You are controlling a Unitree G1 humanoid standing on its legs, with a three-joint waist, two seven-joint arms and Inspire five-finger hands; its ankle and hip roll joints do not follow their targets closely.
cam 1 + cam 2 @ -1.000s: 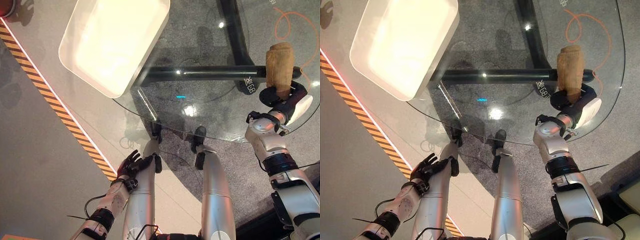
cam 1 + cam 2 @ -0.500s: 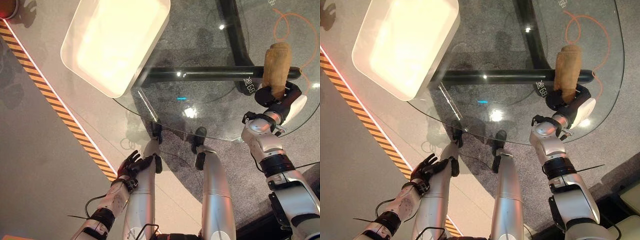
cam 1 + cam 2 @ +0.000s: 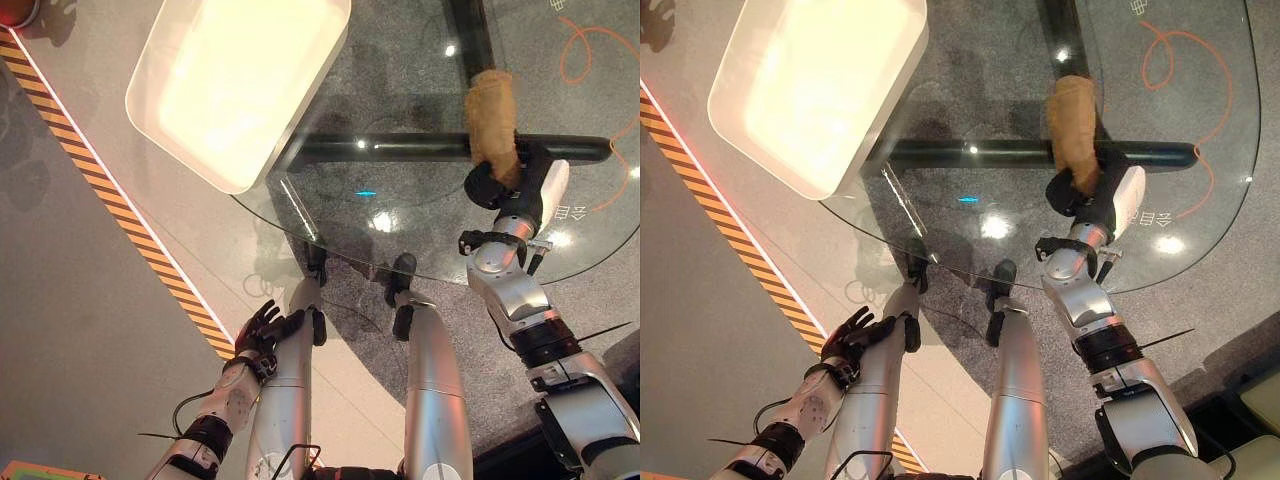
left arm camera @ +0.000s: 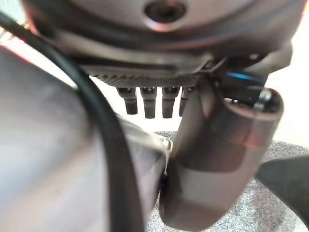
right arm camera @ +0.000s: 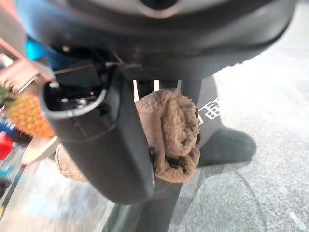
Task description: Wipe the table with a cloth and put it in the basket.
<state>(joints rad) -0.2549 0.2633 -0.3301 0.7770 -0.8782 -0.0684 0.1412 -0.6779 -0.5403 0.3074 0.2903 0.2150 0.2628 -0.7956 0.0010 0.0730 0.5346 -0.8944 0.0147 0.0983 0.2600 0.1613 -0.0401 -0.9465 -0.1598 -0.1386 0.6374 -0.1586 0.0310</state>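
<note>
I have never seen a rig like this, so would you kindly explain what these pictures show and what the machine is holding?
This is a two-legged humanoid robot with two silver-grey arms ending in dark hands. The two wide pictures come from a stereo camera on its head, looking down; the two close ones come from cameras on its wrists. Before it is a round glass table bearing a white basket at its left edge. The right hand grips a rolled brown cloth that is held above the glass, so it seems to be carrying it. The left hand hangs open, low beside the robot, away from the table.
</note>
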